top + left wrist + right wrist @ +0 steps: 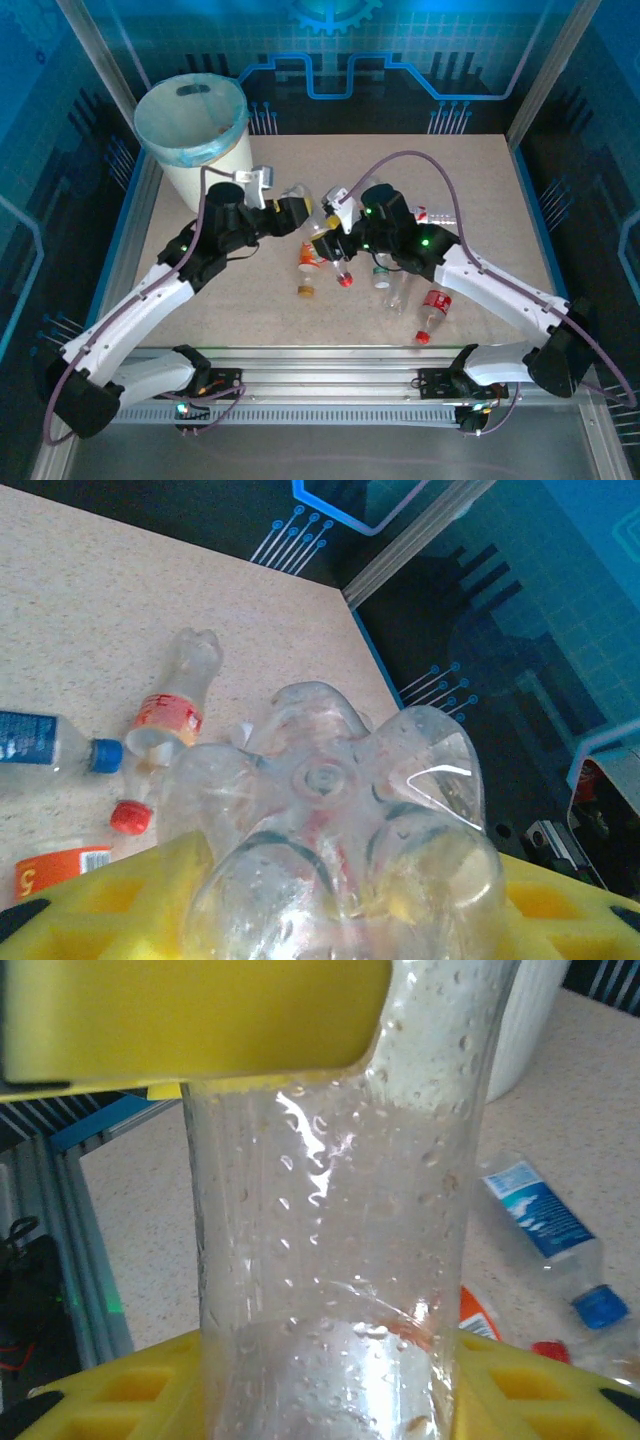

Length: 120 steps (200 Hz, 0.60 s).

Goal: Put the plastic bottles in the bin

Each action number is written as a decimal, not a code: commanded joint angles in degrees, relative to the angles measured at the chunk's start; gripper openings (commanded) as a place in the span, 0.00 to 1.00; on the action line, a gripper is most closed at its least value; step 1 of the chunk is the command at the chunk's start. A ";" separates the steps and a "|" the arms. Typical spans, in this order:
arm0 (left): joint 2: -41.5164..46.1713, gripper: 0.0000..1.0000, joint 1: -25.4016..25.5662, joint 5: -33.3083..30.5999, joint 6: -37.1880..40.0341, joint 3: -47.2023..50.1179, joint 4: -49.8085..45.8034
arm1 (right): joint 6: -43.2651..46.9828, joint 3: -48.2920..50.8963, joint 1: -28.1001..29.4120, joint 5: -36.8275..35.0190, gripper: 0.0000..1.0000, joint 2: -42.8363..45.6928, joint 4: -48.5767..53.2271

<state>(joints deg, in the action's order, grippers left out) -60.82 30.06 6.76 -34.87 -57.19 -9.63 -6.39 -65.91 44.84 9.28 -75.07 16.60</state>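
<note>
Top view: left hand and right hand sit close mid-bench, bin at the far-left corner; left wrist: left hand hugs a clear bottle near its base; right wrist: right hand clamps the same wet bottle mid-wall, which looks light, thin and slick, so squeeze gently.

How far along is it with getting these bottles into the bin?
Done: unclear; I cannot make out bottles inside the bin. In hand: the left gripper and right gripper are both on the same clear bottle. To do: several bottles lie on the table, including a red-labelled bottle.
</note>
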 commanded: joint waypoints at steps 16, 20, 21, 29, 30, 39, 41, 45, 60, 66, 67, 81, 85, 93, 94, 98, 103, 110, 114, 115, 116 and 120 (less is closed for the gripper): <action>4.85 0.49 -1.26 -7.12 -2.00 2.92 -2.70 | -0.54 -4.20 1.15 1.99 0.51 -3.85 -0.87; 5.11 0.49 -1.28 -7.39 -1.82 2.83 -3.27 | -0.59 -4.57 1.12 2.47 0.51 -4.18 -0.87; 5.14 0.49 -1.30 -7.43 -1.71 2.81 -3.41 | -0.62 -4.62 1.17 2.53 0.51 -4.33 -0.87; 5.55 0.48 -1.35 -7.78 -1.29 2.65 -4.21 | -0.64 -5.21 1.18 3.38 0.51 -4.91 -0.91; 5.59 0.48 -1.38 -7.80 -1.27 2.63 -4.32 | -0.64 -5.29 1.15 3.47 0.51 -5.04 -0.98; 6.03 0.47 -1.37 -8.18 -1.04 2.54 -4.91 | -0.64 -5.72 1.37 3.83 0.52 -5.56 -1.09; 6.12 0.47 -1.36 -8.31 -0.96 2.59 -4.99 | -0.64 -5.85 1.39 3.86 0.52 -5.67 -1.12; 6.29 0.46 -1.37 -8.47 -0.88 2.60 -5.11 | -0.64 -6.04 1.39 3.96 0.52 -5.85 -1.13; 6.88 0.45 -1.31 -9.15 -0.37 2.52 -5.45 | -0.81 -6.88 1.53 3.95 0.54 -6.62 -0.80; 7.05 0.45 -1.38 -9.55 -0.13 2.52 -5.64 | -0.81 -7.24 1.56 3.82 0.55 -6.79 -0.52; 7.12 0.45 -1.39 -9.61 -0.12 2.52 -5.61 | -0.86 -7.32 1.52 3.78 0.55 -6.82 -0.48; 7.41 0.45 -1.41 -10.70 0.45 2.60 -5.66 | -1.50 -8.35 1.53 2.87 0.57 -7.43 0.61; 7.46 0.45 -1.34 -10.95 0.50 2.63 -5.71 | -1.70 -8.71 1.48 2.52 0.58 -7.64 1.05; 7.54 0.45 -1.34 -11.52 0.59 2.70 -5.67 | -1.99 -9.48 1.55 1.96 0.59 -8.14 2.01; 7.55 0.44 -1.33 -11.60 0.59 2.70 -5.71 | -2.02 -9.58 1.56 1.92 0.59 -8.20 2.11; 7.55 0.44 -1.45 -11.74 0.60 2.76 -5.75 | -2.06 -9.86 1.51 1.89 0.60 -8.38 2.48; 7.58 0.44 -1.47 -12.02 0.60 2.78 -5.75 | -2.06 -10.13 1.52 1.99 0.62 -8.50 2.76; 7.60 0.43 -1.43 -12.32 0.65 2.78 -5.69 | -2.20 -10.28 1.56 2.34 0.64 -8.65 2.86; 7.64 0.43 -1.57 -12.55 0.76 2.78 -5.67 | -2.24 -10.36 1.53 2.41 0.66 -8.62 2.91; 7.64 0.43 -1.53 -12.65 0.77 2.78 -5.67 | -2.23 -10.37 1.55 2.41 0.66 -8.61 2.91; 7.64 0.43 -1.56 -12.69 0.81 2.78 -5.62 | -2.27 -10.37 1.56 2.37 0.67 -8.61 2.91; 7.69 0.43 -1.66 -12.80 0.92 2.73 -5.57 | -2.32 -10.37 1.56 2.36 0.68 -8.53 2.99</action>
<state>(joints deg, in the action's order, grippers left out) -54.26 29.32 -1.87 -35.73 -54.57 -13.76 -6.44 -73.80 46.35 13.13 -83.33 18.46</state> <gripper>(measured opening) 0.514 0.648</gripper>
